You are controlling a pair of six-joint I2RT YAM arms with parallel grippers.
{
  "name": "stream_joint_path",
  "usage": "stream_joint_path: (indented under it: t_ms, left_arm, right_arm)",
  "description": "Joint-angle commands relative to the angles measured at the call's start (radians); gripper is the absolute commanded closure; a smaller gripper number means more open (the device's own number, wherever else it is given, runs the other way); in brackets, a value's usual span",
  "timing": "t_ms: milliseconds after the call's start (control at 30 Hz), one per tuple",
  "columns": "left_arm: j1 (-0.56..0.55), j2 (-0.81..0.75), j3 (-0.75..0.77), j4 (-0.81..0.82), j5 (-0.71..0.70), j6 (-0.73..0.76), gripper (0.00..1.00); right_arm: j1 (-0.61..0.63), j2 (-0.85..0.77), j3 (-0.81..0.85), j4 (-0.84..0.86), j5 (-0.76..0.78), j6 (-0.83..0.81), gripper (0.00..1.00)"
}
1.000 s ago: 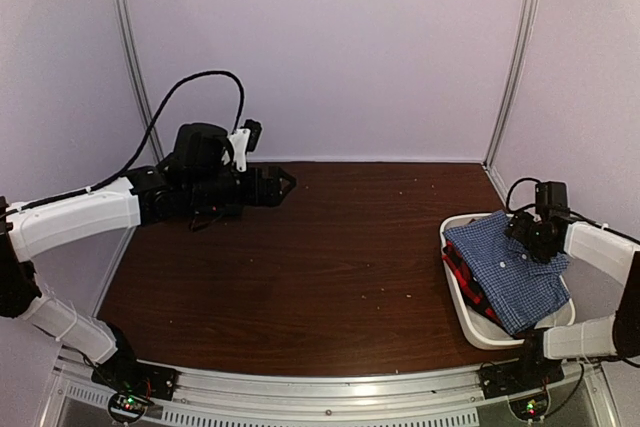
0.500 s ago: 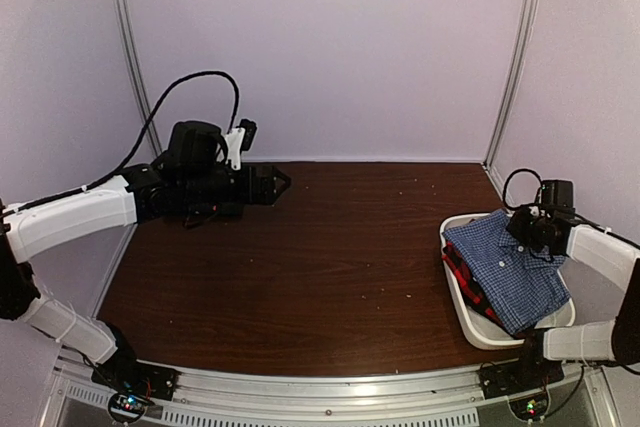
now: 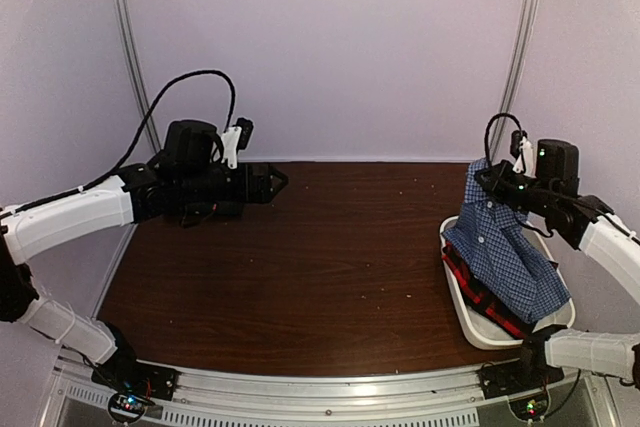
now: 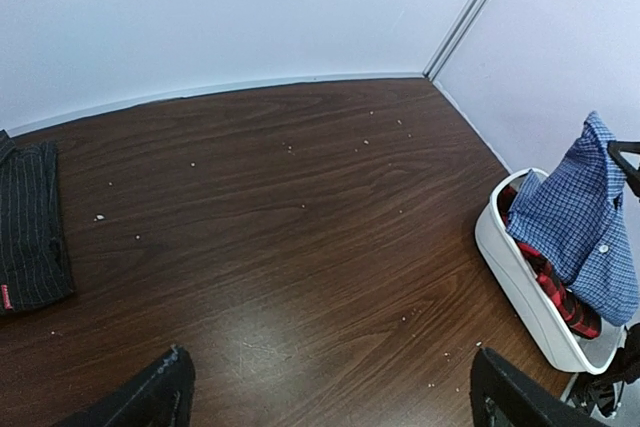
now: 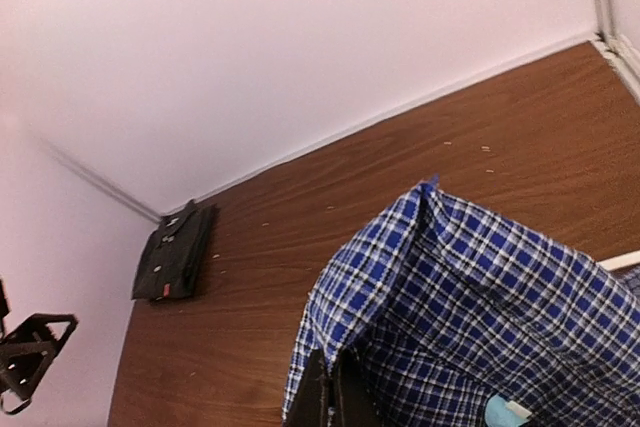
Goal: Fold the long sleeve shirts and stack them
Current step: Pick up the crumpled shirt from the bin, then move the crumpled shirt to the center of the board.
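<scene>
Top external: right hand (image 3: 491, 179) has pulled blue shirt (image 3: 503, 247) up from tub (image 3: 487, 337).

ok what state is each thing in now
white tub, upright, holding two shirts
blue gingham shirt, top lifted, lower part in the tub
red plaid shirt, lying in the tub under the blue one
charcoal shirt, folded flat on the table
left tool, open, empty
right tool, shut on the blue gingham shirt

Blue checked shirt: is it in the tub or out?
Partly out: right gripper holds the blue shirt up by one end; the rest lies in the white tub.
</scene>
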State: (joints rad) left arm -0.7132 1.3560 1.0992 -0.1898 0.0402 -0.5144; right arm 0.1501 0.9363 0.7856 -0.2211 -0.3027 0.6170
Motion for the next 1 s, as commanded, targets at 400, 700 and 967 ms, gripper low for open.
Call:
stream_joint_path:
  t_ms: [400, 700, 967]
  left_arm:
    - [0.024, -0.092, 0.004, 0.008, -0.009, 0.005, 0.02]
    - [0.027, -0.174, -0.019, -0.046, -0.099, -0.002, 0.02]
    - [0.059, -0.228, -0.056, -0.132, -0.274, -0.099, 0.02]
  right_arm:
    - [0.429, 0.620, 1.175, -0.175, 0.180, -0.214, 1.00]
    - [0.568, 0.822, 1.205, -0.201, 0.218, -0.260, 1.00]
    - [0.784, 0.889, 0.966, -0.080, 0.222, -0.204, 1.00]
